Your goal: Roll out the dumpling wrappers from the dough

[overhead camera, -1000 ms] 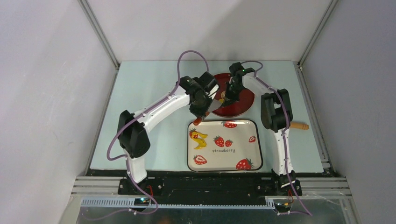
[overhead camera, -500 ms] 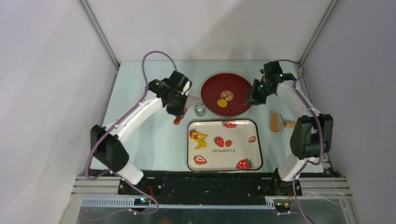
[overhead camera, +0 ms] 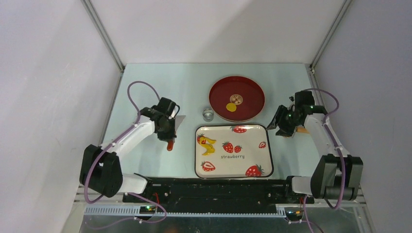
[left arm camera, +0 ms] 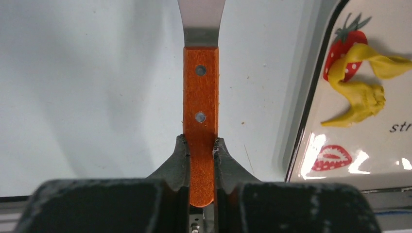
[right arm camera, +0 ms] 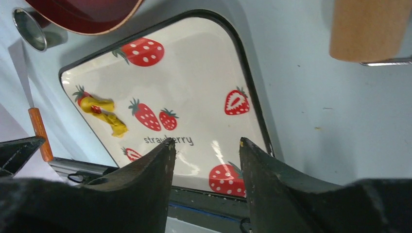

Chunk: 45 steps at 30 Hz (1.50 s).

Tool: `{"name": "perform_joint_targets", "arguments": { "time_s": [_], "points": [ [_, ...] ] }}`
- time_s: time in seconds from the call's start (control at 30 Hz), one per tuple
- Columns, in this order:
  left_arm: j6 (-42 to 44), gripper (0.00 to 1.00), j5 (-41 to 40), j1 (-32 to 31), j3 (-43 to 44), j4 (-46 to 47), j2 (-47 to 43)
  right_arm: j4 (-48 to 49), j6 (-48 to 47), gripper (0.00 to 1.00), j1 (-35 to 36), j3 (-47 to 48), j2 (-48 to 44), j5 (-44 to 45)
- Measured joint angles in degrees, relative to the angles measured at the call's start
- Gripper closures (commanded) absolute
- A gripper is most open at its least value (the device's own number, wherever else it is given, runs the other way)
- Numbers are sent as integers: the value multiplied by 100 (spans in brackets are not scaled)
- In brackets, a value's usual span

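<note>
Left gripper point(left arm camera: 200, 154): fingers clamped tight on the wooden handle of a scraper point(left arm camera: 200, 97), with the metal blade pointing to the top of the wrist frame over bare table point(left arm camera: 97, 73). In the overhead frame we found this gripper left of centre, just left of the upper-left corner of the tray point(overhead camera: 252, 154).

Right gripper point(right arm camera: 206, 158): fingers stood apart with nothing between them. It sat at the right of the overhead frame, beside the tray's upper-right corner. A wooden roller point(right arm camera: 367, 29) lay on the table at the upper right of the right wrist frame, clear of the fingers.

Dough point(overhead camera: 207, 144): a twisted yellow scrap lay in the tray's upper-left part, partly over a printed strawberry.

Wrapper point(overhead camera: 231, 107): one flat yellow disc lay on the red plate point(overhead camera: 250, 90), above the tray at upper centre. A small metal cup point(overhead camera: 208, 114) stood just left of the plate's lower edge; we could not tell whether they touched.
</note>
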Motion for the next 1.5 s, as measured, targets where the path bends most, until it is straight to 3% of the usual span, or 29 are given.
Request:
{"name": "perform_joint_targets", "arguments": {
  "time_s": [0.13,0.37,0.47,0.6,0.63,0.73,0.87,1.03,1.23,1.33,1.4,1.5],
  "points": [
    [-208,98,-4,9,-286,435,131,76,-57,36,-144,-396,-450,39],
    [-424,71,-26,9,-691,1086,385,258,-52,33,-184,-780,-817,44],
    [-448,51,-26,13,-822,1244,468,315,-48,29,-190,-890,-866,42],
    [-549,22,-24,13,-946,1342,387,343,-31,13,-201,-973,-977,33],
    [-549,19,-24,13,-970,1357,295,363,-22,5,-203,-975,-1029,26],
    [-575,10,-24,24,-1027,1408,-236,452,-15,1,-214,-981,-1309,15],
    [-514,4,-13,170,-1051,1687,-1410,693,-26,0,-219,-1012,-1725,46],
    [-264,0,-262,802,-1550,2614,-3254,1620,-57,1,-299,-1521,-2203,323],
    [284,0,-1926,981,-3501,4892,-5237,3825,-439,0,-348,-3281,-2745,1167],
    [625,0,-2671,1003,-4330,5978,-5086,5528,-905,1,-317,-4439,-2896,1473],
    [833,0,-3051,1054,-4612,6596,-4441,6717,-1255,0,-291,-5115,-2710,1534],
    [970,0,-3285,1209,-4843,7724,-3252,7923,-1517,1,-190,-5261,-2000,1694]
  ]
}}
